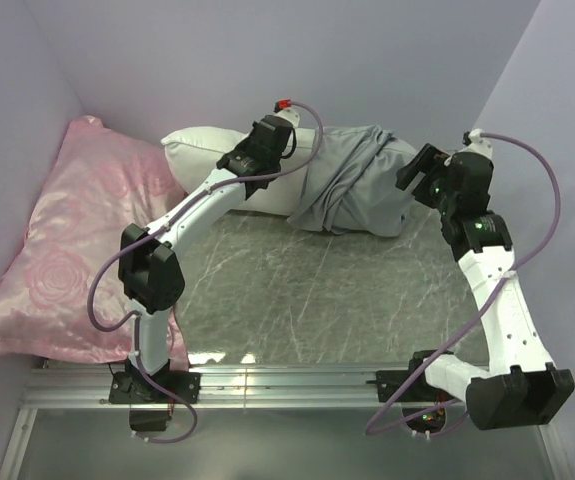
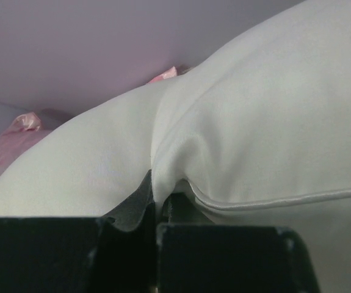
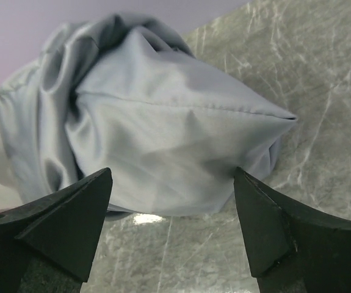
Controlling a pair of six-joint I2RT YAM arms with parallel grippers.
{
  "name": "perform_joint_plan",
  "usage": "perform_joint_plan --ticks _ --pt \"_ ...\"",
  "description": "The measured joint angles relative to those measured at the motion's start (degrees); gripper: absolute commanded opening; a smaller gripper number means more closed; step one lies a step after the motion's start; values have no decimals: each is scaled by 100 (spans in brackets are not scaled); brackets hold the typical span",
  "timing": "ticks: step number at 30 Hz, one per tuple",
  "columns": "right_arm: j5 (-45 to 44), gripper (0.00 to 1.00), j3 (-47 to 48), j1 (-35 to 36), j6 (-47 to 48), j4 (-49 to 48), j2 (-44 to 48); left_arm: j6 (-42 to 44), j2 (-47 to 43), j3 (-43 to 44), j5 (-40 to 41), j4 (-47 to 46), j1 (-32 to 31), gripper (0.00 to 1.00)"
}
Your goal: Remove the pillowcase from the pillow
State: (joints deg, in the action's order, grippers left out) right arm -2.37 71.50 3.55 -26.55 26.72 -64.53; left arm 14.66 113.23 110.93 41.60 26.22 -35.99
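One gripper clamped: left gripper [image 2: 155, 227], pinching pillow [image 2: 254, 122] fabric
Right gripper [image 3: 173, 210]: spread wide, pillowcase [image 3: 163, 131] just ahead, unheld

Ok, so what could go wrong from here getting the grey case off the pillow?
The open right gripper faces the stuffed end of the pillowcase; closing there may pinch the pillow too. The left gripper holds only a small fold of pillow, which could slip once pulling starts.

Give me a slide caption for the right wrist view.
Open right gripper facing the bunched grey pillowcase on the marble-patterned table.
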Motion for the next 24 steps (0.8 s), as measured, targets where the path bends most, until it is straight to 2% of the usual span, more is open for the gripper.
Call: perform_joint_plan --ticks 7,10,11,12,13,15,16,21,24 --pt "494 87 -1327 -20 -96 -1322 13 -63 0 0 -68 116 7 0" --pt "752 77 -1790 -20 -197 -1788 11 -74 0 0 -109 122 9 0" --pt "802 71 -1871 -17 -245 -1878 11 -85 0 0 -125 129 9 0" --pt "815 49 -1891 -17 -284 -1950 9 -90 0 0 -131 131 11 0" --pt "811 32 -1884 -20 -291 -2011 7 -90 0 0 -138 131 13 0" --pt "785 6 -1779 -28 -358 -2015 7 -105 0 4 -164 138 17 0" --pt "763 0 -1672 -44 -391 -1982 0 -114 -2 26 -179 166 22 0" --pt "374 0 -704 -162 -522 -1440 -33 -238 -2 179 -363 280 107 0" --pt "81 0 120 -269 -586 -774 -63 -330 -7 308 -516 367 210 0"
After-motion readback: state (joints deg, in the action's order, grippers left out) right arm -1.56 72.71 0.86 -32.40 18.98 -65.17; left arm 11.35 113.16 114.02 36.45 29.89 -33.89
